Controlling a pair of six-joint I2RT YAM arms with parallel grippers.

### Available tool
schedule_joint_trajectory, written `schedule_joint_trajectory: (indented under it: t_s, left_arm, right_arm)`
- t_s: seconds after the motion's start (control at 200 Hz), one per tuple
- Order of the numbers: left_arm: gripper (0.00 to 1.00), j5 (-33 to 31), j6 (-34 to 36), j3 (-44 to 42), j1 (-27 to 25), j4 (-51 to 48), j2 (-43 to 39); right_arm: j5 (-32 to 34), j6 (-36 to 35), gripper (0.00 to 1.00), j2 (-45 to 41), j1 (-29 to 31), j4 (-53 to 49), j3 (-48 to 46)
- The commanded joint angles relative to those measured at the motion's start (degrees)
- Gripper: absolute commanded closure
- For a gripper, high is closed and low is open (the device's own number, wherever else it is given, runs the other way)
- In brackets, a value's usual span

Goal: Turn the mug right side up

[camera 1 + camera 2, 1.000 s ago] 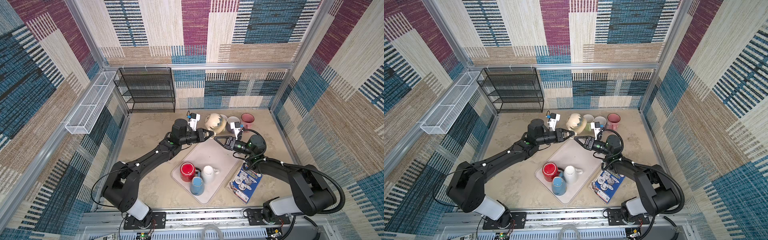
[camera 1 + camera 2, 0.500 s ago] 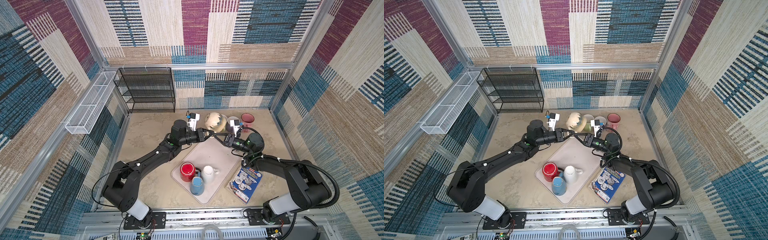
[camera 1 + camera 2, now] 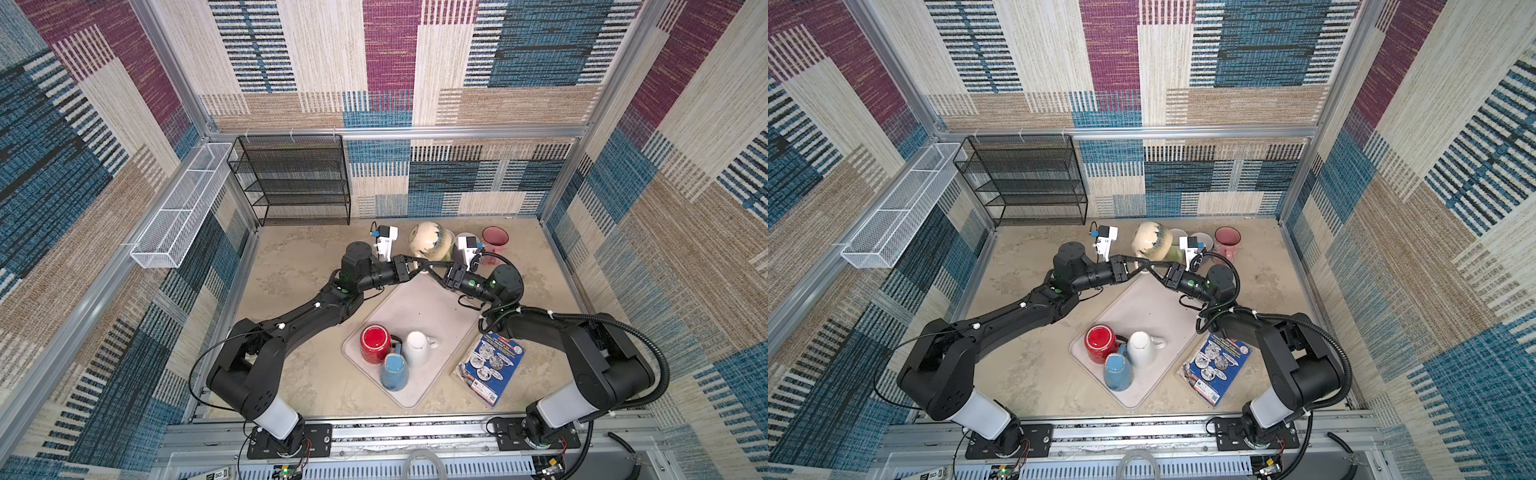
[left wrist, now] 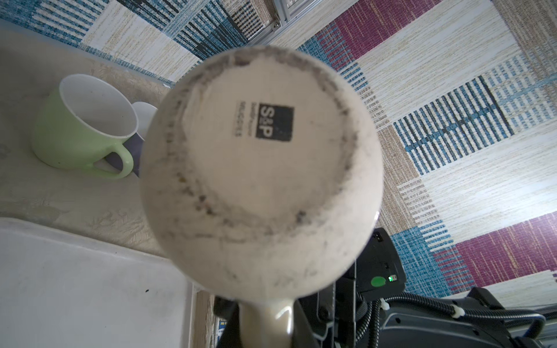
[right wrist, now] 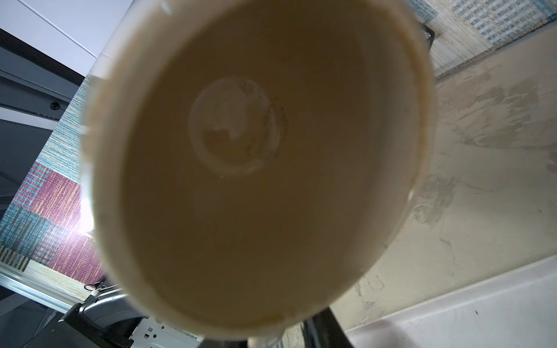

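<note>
A cream mug [image 3: 430, 243] with a blue drip pattern is held clear of the table [image 3: 299, 257], lying on its side above the far edge of the tray [image 3: 436, 303], at the far middle of the scene in both top views. Its base is turned towards the left arm and its mouth towards the right arm. In the left wrist view the base fills the middle of the picture. The handle [image 4: 266, 322] is seen below it, pinched between the narrowly parted fingers of the left gripper [image 3: 419, 264]. The right gripper [image 3: 433, 269] is brought tip to tip with the left one at the handle, its fingers set close together. Whether they have actually taken hold cannot be told, since the right wrist view is almost filled by the mug's open inside. A green mug [image 4: 81, 132] is stood upright on the table just beyond the held mug, and a pink mug [image 3: 494, 241] is placed further right by the far wall. A red mug [image 3: 375, 343], a white mug [image 3: 417, 345] and a blue mug [image 3: 394, 370] are grouped touching at the near left end of the tray. A printed booklet [image 3: 492, 365] is laid on the table right of the tray. A black mesh rack [image 3: 299, 178] is set against the far wall on the left.
</note>
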Motion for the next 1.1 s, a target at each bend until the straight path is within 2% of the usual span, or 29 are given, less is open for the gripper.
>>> schedule_joint_trajectory:
  t_s: [0.0,0.15,0.255,0.321,0.486,0.606,0.776,0.982,1.097]
  left_arm:
    - [1.0,2.16,0.03,-0.37,-0.12,7.59,-0.04]
    - [1.0,2.43,-1.11,-1.31,-0.13,9.54,0.48]
    - [1.0,2.42,-1.76,-1.97,-0.14,10.65,0.92]
    - [1.0,2.5,-2.17,-2.24,-0.14,11.44,1.11]
    - [1.0,2.76,-2.66,-2.55,-0.1,12.26,1.44]
    - [1.0,2.68,-2.64,-3.11,-0.15,12.35,1.49]
    - [1.0,2.59,-2.27,-3.74,-0.14,11.82,1.85]
    - [1.0,1.56,1.3,-5.63,-0.14,8.74,1.79]
    - [0.92,1.72,0.59,-6.92,-0.14,10.42,2.97]
  right_arm:
    - [0.08,1.08,0.71,0.07,0.3,4.38,0.5]
    - [0.42,2.42,0.73,0.75,0.3,7.21,0.61]
    - [0.2,3.86,0.68,1.91,0.51,9.81,0.91]
    - [0.43,4.34,0.69,2.26,0.65,10.76,1.08]
    - [1.01,4.65,0.84,2.81,0.85,11.72,1.07]
    - [1.41,4.6,1.0,2.64,0.87,11.73,0.74]
    - [1.83,4.24,1.0,2.29,0.91,11.43,0.03]
    - [1.55,1.83,1.0,0.49,0.89,8.87,-1.22]
    - [1.57,1.09,1.0,-0.13,0.84,8.5,-2.51]
